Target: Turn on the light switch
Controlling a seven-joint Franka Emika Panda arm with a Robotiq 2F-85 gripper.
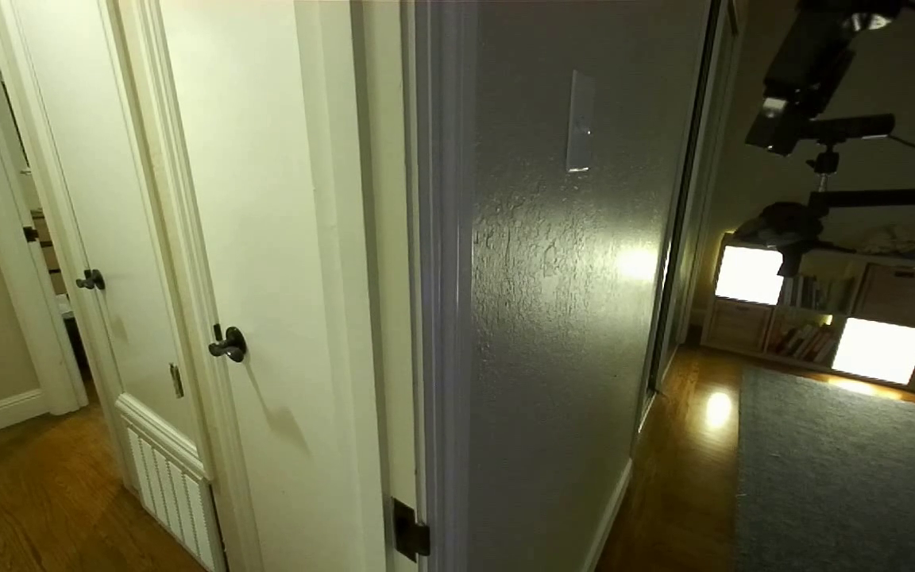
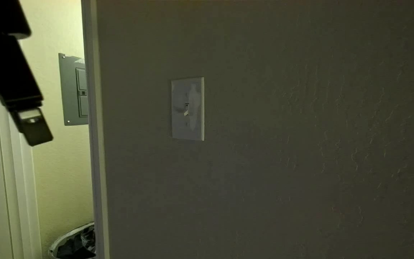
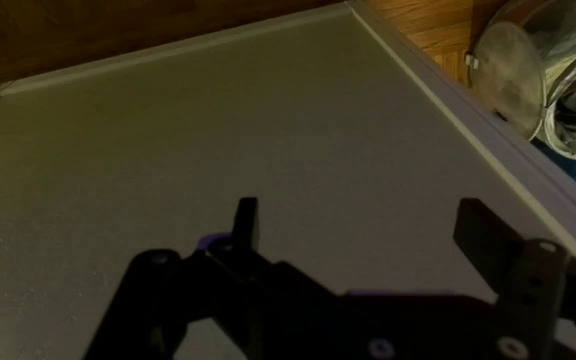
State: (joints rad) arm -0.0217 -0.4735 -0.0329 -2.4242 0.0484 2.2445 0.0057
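Plainly, the light switch (image 2: 193, 108) sits on the dim wall (image 2: 300, 180), a short way right of the door trim (image 2: 97, 144) in an exterior view; its small lever (image 2: 186, 113) appears tipped downward, so I judge the step in hand to be the approach, with an upward flick from beneath to follow. The end effector (image 3: 359, 212) has its fingers (image 3: 246, 220) spread wide in the wrist view, holding nothing; it hangs well apart from the switch in both exterior views. Bring the fingers together before contact, so that one narrow tip meets the lever; settle just under it, come in square to the wall, press lightly, then lift; too deep a push would probably load the cover rather than flip the lever. The switch does not show in the wrist view, which takes in mostly wall and baseboard (image 3: 168, 50); better, then, to steer by the exterior views until it appears; mind that the arm (image 2: 9, 68) passes the trim without scraping; leave the grey panel (image 2: 69, 90) beyond it alone.
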